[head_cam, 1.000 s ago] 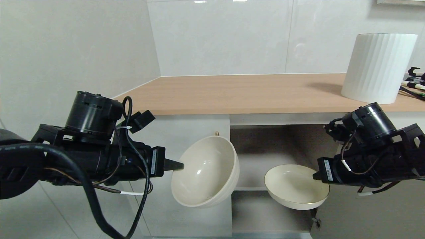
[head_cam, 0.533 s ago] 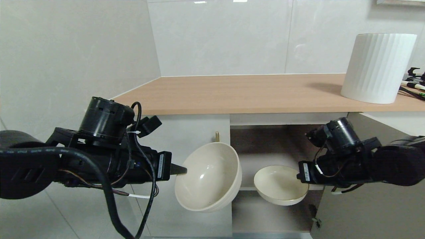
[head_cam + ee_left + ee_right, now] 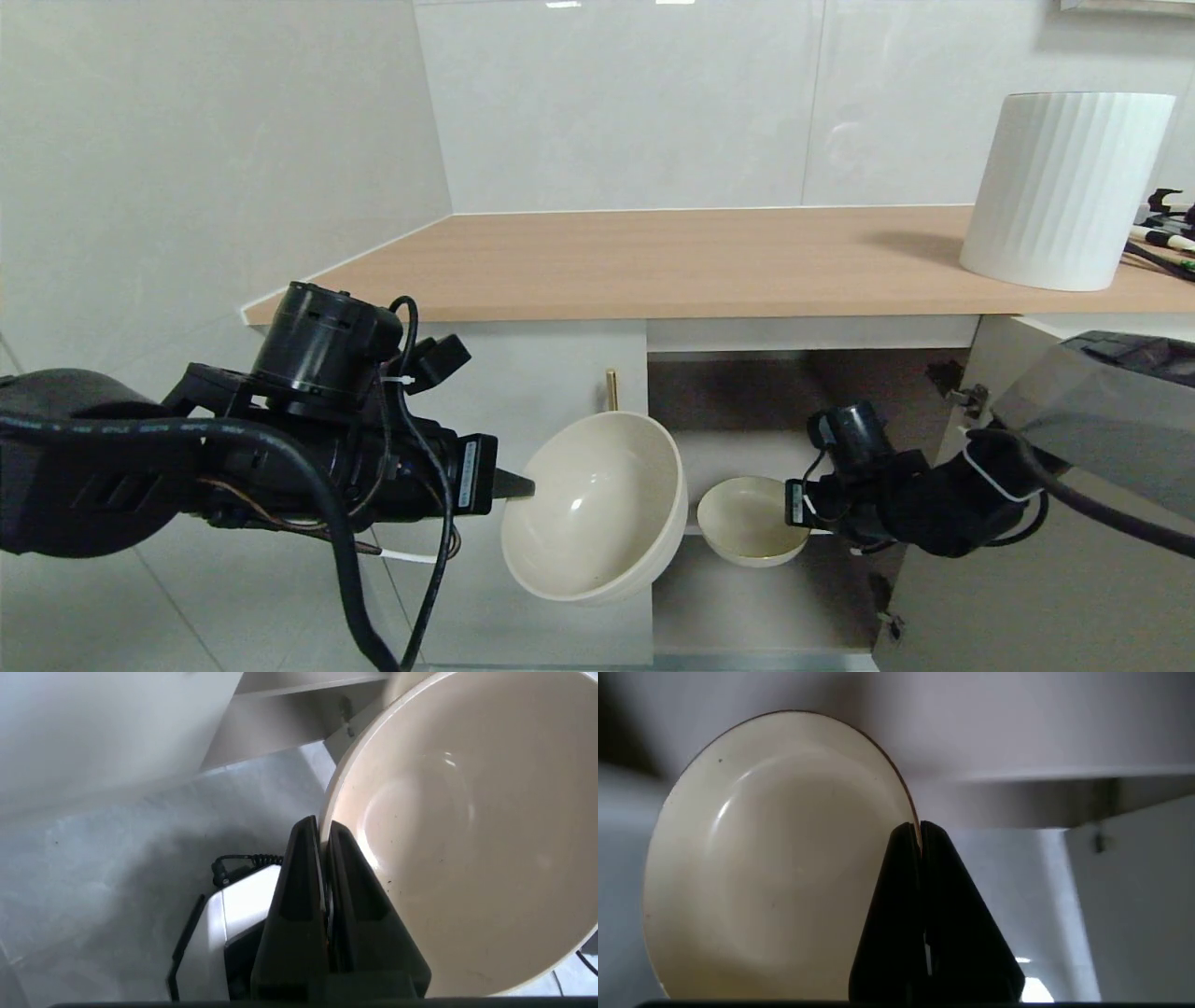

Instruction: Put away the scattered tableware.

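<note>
Two bowls total. Left gripper (image 3: 519, 485) pinches the big bowl (image 3: 597, 509) by its rim in front of the cabinet door (image 3: 523, 373). Right gripper (image 3: 801, 511) pinches the small bowl (image 3: 747, 523) at the open cabinet (image 3: 747, 597). One white canister (image 3: 1064, 187) sits on the surface (image 3: 691, 261).

Arm level at left front, left black gripper (image 3: 516, 485) has jaws pinched tight on the rim of large cream ceramic bowl (image 3: 597, 509), tipped on edge. Farther forward, right black gripper (image 3: 795, 511) clamps the rim of small cream shallow bowl (image 3: 747, 521).
</note>
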`<state>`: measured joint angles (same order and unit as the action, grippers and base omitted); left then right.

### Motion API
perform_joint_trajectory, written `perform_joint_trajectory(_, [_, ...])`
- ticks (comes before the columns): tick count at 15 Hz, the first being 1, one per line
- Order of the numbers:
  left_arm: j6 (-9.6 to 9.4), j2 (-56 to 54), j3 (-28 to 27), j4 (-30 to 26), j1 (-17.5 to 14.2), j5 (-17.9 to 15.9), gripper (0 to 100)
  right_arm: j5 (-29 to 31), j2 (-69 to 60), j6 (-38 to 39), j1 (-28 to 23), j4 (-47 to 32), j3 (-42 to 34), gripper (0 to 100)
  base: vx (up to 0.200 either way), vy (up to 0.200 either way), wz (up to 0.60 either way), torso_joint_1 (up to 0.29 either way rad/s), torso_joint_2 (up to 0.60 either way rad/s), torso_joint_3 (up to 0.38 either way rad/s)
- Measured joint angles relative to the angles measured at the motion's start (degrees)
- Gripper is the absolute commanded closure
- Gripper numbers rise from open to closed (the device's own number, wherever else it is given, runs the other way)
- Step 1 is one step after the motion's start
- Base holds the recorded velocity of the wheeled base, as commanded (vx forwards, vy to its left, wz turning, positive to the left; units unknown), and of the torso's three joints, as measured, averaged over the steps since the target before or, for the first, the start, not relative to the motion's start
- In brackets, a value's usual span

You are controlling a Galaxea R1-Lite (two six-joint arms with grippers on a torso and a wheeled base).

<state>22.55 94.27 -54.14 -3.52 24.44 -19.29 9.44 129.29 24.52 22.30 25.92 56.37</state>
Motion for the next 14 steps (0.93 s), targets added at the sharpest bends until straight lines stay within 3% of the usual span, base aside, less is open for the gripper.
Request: perform_joint_trajectory(14, [0.0,0.6,0.04,0.0,0.26,0.05,100,10.41,15.84,1.43,-5.71,0.16,16.18,100,0.0,0.0,0.0,0.0,0.0,0.0])
